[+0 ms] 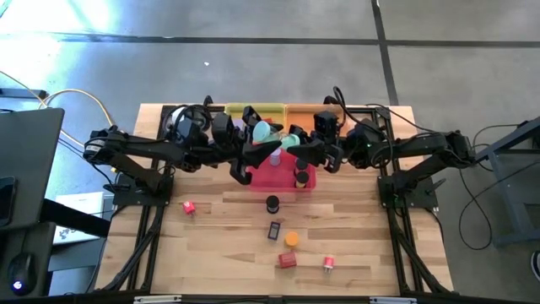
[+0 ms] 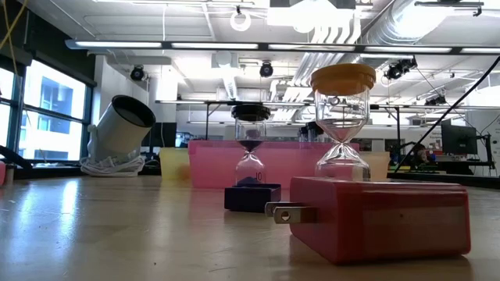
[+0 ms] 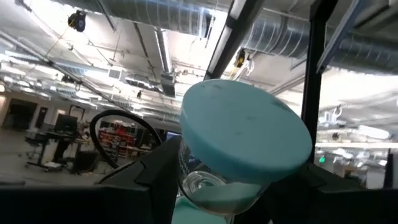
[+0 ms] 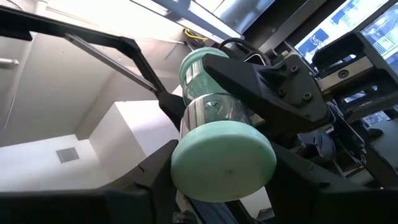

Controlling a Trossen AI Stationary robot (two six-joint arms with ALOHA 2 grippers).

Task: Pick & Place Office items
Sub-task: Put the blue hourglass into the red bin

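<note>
Both your arms reach inward and meet above the pink tray [image 1: 278, 177] at the table's back. Left gripper [image 1: 263, 135] is half-closed around a teal-capped hourglass [image 3: 239, 152]; right gripper [image 1: 297, 145] likewise clamps a green-capped hourglass [image 4: 217, 134]. Other pieces sit nearer the front.

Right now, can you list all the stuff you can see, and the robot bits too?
Table: one, light wood, under everything.
Yellow tray, orange tray: one each, far edge.
Pink tray: one, middle.
Black pieces, lilac piece: two and one, in the pink tray.
Black hourglass, orange hourglass: one each, standing on the table.
Dark flat block: one, between them.
Red plug block: one, near edge.
Small red pieces: two, far apart.
White round thing: one, silver-rimmed, tilted.
Teal hourglass: at least one, held over the trays.
Left gripper: black, clamped on the teal hourglass.
Right gripper: black, facing it.
</note>
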